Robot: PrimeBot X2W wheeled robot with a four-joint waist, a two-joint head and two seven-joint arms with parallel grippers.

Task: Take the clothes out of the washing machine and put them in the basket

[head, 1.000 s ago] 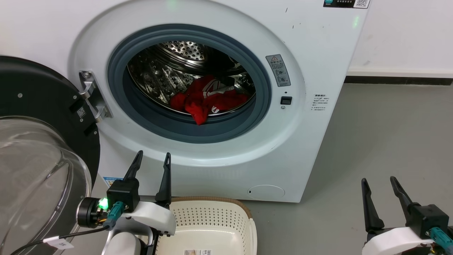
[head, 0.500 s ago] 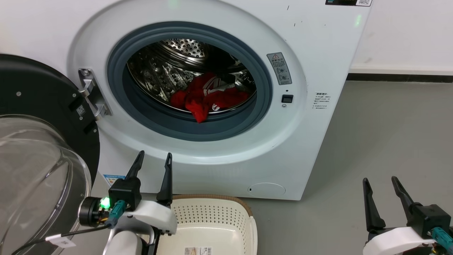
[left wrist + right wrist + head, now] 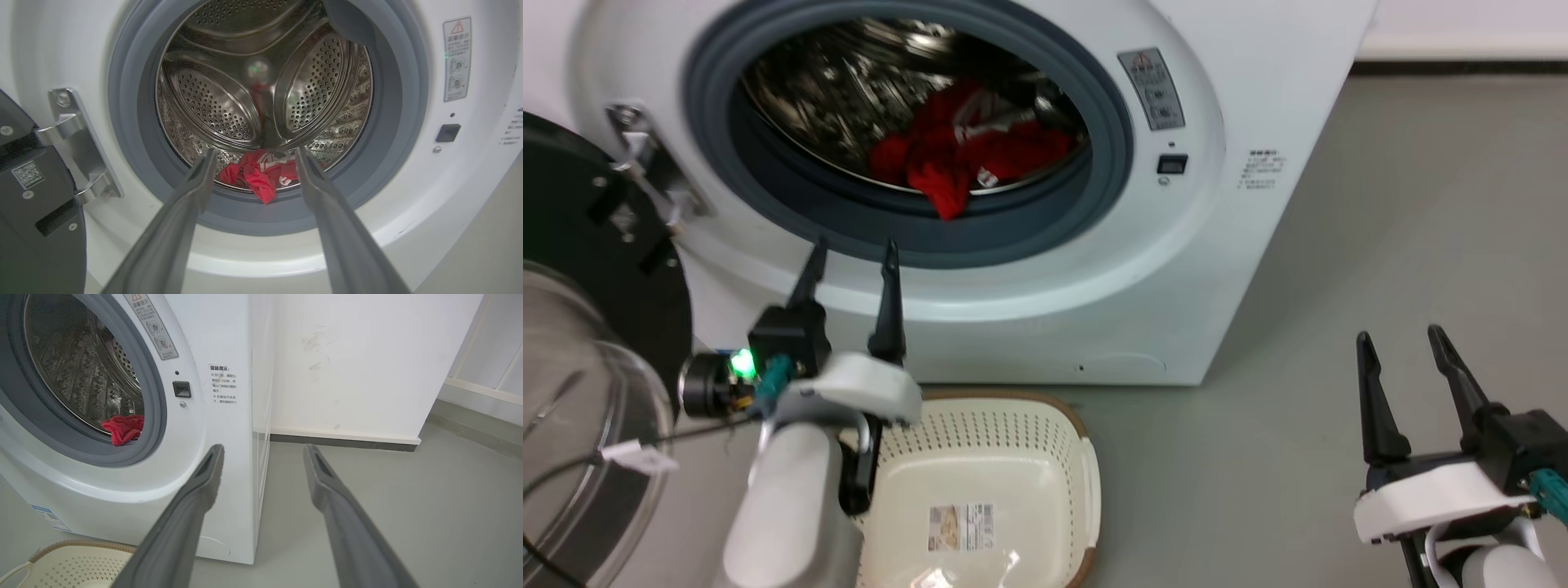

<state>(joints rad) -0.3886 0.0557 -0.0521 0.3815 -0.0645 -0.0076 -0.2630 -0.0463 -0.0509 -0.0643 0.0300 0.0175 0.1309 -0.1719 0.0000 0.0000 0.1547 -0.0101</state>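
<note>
The white washing machine [image 3: 1258,106] stands with its door swung open to the left. Red clothes [image 3: 956,151] with white stripes lie at the front of the steel drum, one corner hanging over the grey ring; they also show as red clothes [image 3: 261,175] and red clothes [image 3: 122,428]. The cream basket [image 3: 980,457] sits on the floor below the opening and holds only a label. My left gripper [image 3: 854,249] is open, its tips in front of the ring's lower edge, and frames the clothes as the left gripper [image 3: 253,159]. My right gripper [image 3: 1396,335] is open over the floor at the right.
The black-rimmed glass door [image 3: 580,392] fills the left side beside my left arm. Its metal hinge [image 3: 77,139] sits left of the opening. Grey floor [image 3: 1339,245] runs to the right of the machine, up to a white wall [image 3: 347,355].
The head camera has tilted down and come closer, so the machine sits higher and the basket shows more fully. My left gripper has moved toward the ring. The clothes lie as before.
</note>
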